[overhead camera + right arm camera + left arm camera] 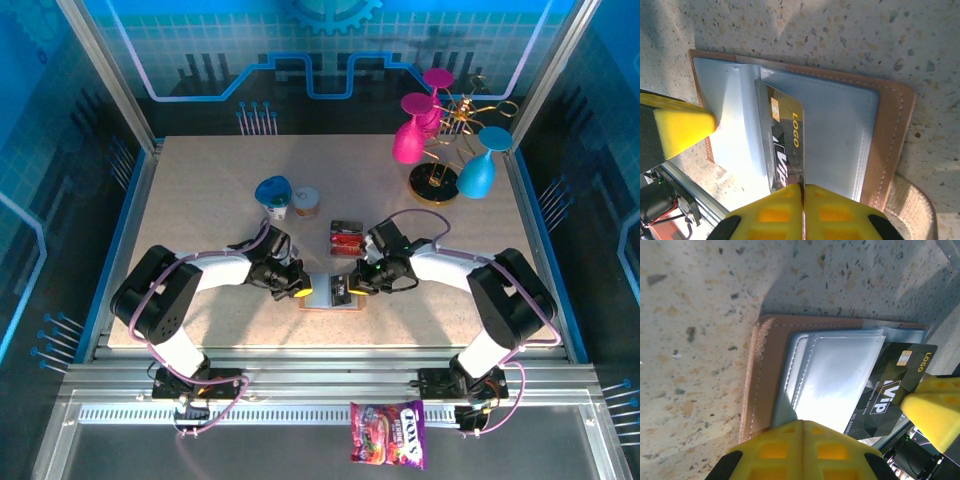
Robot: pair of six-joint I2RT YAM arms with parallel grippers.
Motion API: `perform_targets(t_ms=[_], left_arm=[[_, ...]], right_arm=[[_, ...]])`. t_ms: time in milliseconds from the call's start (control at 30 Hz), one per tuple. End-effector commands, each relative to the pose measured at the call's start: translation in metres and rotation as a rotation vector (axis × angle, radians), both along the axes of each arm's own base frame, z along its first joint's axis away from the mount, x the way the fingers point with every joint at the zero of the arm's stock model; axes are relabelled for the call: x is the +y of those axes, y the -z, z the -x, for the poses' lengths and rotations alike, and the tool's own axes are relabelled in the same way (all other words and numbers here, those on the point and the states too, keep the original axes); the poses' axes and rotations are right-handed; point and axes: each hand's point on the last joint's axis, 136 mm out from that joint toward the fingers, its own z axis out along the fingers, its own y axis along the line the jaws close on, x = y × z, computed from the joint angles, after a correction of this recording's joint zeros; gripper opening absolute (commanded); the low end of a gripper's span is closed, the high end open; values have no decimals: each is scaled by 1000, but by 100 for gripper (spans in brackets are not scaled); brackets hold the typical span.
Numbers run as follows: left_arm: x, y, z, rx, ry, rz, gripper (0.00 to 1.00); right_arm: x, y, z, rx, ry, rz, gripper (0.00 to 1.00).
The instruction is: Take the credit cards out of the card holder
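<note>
The brown card holder [328, 304] lies open on the table between my two grippers, its pale grey-blue inner faces [835, 370] up. My left gripper [802, 422] is shut with nothing between its fingers, its tips pressing on the holder's left face [735, 115]. My right gripper [803, 187] is shut on the edge of a black credit card [785, 145] with yellow "LOGO" and white "VIP" marks. That card [892, 387] sticks partly out of a pocket. Red and dark cards [347, 239] lie on the table just behind the holder.
A blue-lidded cup [273, 195] and a small jar [306, 202] stand behind the left gripper. A gold rack with pink and teal glasses [445, 150] is at the back right. A candy bag [388, 434] lies on the front rail.
</note>
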Motion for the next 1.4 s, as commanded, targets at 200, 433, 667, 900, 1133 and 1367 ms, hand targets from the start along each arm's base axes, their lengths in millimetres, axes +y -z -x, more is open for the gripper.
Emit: perform_targets(t_ms=[200,433,667,900,1133,1367], left_arm=[[8,11,11,35,11,-31,4],[8,11,10,38,14,-30,4],[7,11,10,37,16,-31,5],[7,9,9,36,15,-28,5],[7,5,8,30,15,-28,8],[4,-16,-1,-16,10,-15,10]], right_arm=[[8,-6,-3,-4,10,-18,12],[18,-10,-4,1,13,-56,16],[19,-12,-4,-1,9,-62,16],[20,-12,-4,-2,5,-63,14],[20,-17,-5,-12,2,-68,10],[19,-24,-6,-29,-2,-66,10]])
